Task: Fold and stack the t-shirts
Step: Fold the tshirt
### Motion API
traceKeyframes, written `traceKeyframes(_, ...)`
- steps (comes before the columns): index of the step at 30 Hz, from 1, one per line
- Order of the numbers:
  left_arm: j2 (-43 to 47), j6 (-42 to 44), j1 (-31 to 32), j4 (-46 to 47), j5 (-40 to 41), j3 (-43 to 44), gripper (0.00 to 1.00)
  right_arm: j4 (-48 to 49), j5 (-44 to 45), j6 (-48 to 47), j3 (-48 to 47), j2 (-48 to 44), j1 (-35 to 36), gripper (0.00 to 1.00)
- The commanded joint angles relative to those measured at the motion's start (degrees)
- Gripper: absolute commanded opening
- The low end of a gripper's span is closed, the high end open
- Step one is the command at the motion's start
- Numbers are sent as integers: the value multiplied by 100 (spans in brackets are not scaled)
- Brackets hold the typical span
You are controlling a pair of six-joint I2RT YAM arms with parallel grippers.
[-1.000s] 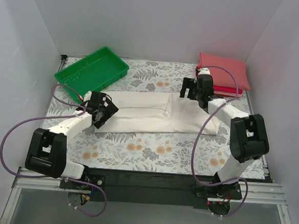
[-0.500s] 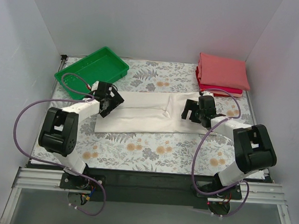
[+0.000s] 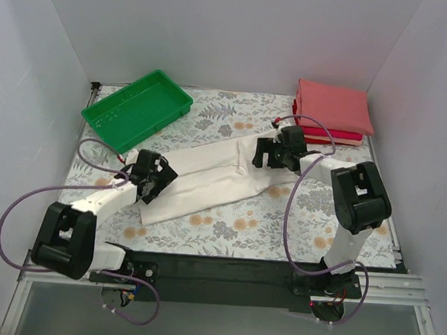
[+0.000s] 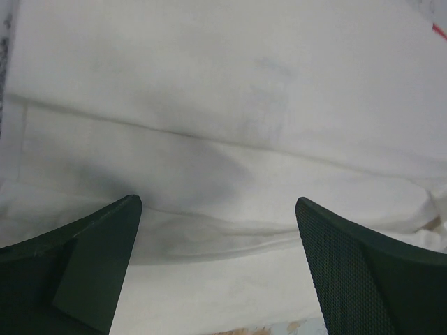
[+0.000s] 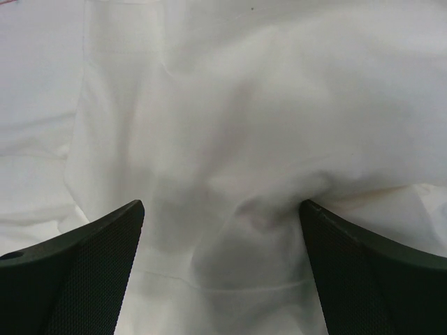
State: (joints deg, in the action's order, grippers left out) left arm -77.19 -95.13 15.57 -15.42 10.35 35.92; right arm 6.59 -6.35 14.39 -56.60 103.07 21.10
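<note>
The white t-shirt [image 3: 207, 178], folded into a long strip with its plain side up, lies slanted on the flowered table from near left to far right. My left gripper [image 3: 156, 181] is low over its near-left end, jaws wide open, with white cloth [image 4: 223, 139] between the fingers [image 4: 91, 265]. My right gripper [image 3: 267, 157] is low over its far-right end, also open, with a bunched fold [image 5: 230, 174] between its fingers [image 5: 370, 279]. A stack of folded salmon-pink and red t-shirts [image 3: 333, 108] sits at the back right. The Coca-Cola print is hidden.
A green plastic tray [image 3: 137, 108] stands at the back left, just beyond the left arm. White walls close in the table on three sides. The right arm's cable loops near the folded stack.
The white strip has swung from level to slanted: its left end came nearer, its right end shifted left. The left gripper moved nearer, the right gripper moved left and back.
</note>
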Motion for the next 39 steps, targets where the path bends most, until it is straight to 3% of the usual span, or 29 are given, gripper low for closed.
traceKeyframes(1,650,-339,296,-1323,56,-602,93,-491,-613,-235,-728,678,411,98)
traceKeyframes(6,1503,-708,999,-1324,-507,-1113,93,-1141,-788,-446,-2239,1847,676,98)
traceKeyframes(11,1383,-1051,1913,-1008,-981,-1360,93,-1932,-325,-648,-4190,2874,667,98)
traceKeyframes(18,74,-998,2994,379,-1482,-825,93,-2408,-261,-771,-5773,3922,351,98)
traceKeyframes(24,-1287,-841,3636,821,-1553,80,93,-2356,-524,-517,-6941,4660,-132,98)
traceKeyframes(30,-2019,-656,4111,490,-1440,1153,93,-1917,-982,-314,-7313,4864,-326,98)
traceKeyframes(33,-1836,-551,4340,146,-862,1435,93,-1837,-1140,-402,-7260,4688,-326,98)
traceKeyframes(39,-1071,-155,4446,92,-622,1698,93,-1810,-1378,-630,-7269,3977,-317,98)
